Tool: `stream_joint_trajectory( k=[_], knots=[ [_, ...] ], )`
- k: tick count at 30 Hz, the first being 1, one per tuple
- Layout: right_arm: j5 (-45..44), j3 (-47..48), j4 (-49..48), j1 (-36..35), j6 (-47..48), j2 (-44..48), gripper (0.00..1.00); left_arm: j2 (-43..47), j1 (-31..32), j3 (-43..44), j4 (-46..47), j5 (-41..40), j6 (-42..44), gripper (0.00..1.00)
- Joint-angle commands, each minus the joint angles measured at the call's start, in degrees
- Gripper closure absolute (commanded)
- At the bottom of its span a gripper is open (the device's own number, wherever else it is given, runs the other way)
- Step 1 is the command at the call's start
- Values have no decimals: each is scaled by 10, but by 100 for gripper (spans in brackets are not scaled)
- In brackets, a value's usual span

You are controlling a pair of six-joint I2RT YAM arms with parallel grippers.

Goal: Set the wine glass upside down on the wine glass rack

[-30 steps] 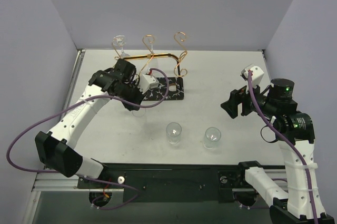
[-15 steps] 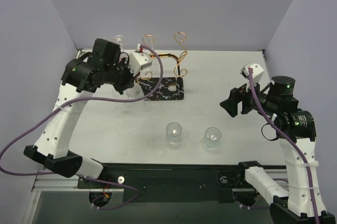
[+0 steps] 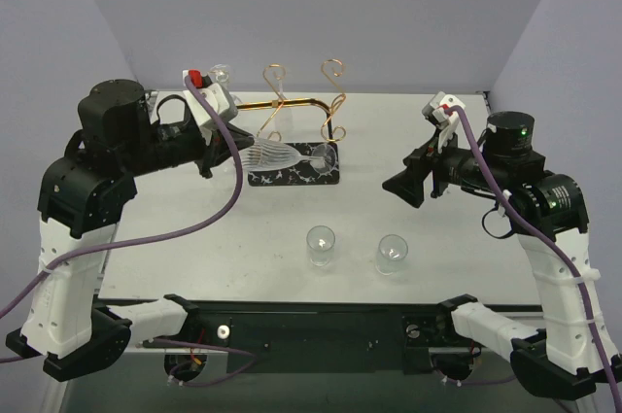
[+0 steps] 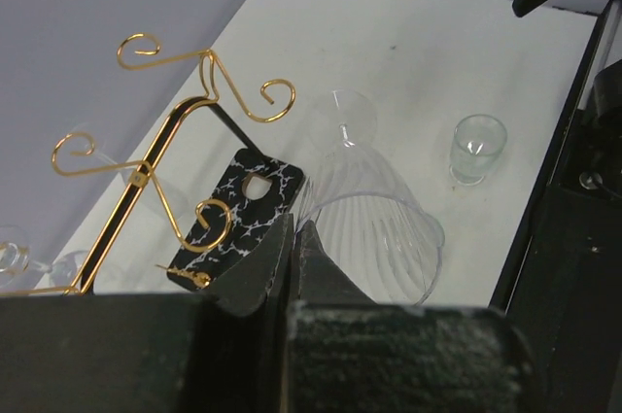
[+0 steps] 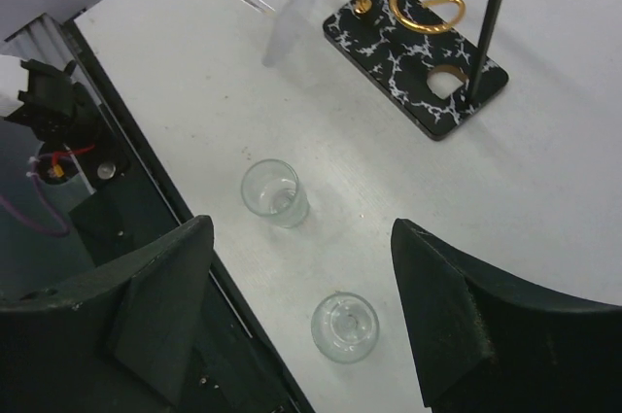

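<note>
Lilac-grey matte walls (image 3: pixel 340 5) close in a white, lightly scuffed table (image 3: pixel 194 233) with a black rail along its near edge. At the left, the left gripper (image 4: pixel 294 243) is pinched tight on the rim of the wine glass (image 4: pixel 374 223), a clear bowl with fine vertical ribs. The glass lies on its side in the air, its thin stem and round foot pointing right, over the wine glass rack (image 5: pixel 416 51). That rack is copper-gold wire with curled loops and a straight bar, on a black rectangular base veined in white. A second clear glass (image 3: pixel 222 75) sits at its leftmost loop. Two small smooth tumblers (image 3: pixel 321 243) (image 3: pixel 393 253) stand upright nearer the front. At the right, the right gripper (image 3: pixel 400 188) hangs above the table with black fingers spread wide, holding nothing.
</note>
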State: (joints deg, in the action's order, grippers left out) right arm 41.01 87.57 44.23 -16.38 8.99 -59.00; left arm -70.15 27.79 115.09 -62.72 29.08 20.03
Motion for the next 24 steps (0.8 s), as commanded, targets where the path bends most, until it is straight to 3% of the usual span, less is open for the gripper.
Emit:
stream_joint_trajectory(
  k=[1, 7, 24],
  knots=[
    [36, 54, -19, -38, -35, -40, 32, -2, 6, -50, 188, 58, -80, 100],
    [37, 87, -29, -77, -65, -93, 36, -31, 11, -56, 245, 70, -129, 100],
    [-60, 80, -46, -84, -64, -110, 49, -32, 16, -62, 250, 69, -134, 100]
  ],
)
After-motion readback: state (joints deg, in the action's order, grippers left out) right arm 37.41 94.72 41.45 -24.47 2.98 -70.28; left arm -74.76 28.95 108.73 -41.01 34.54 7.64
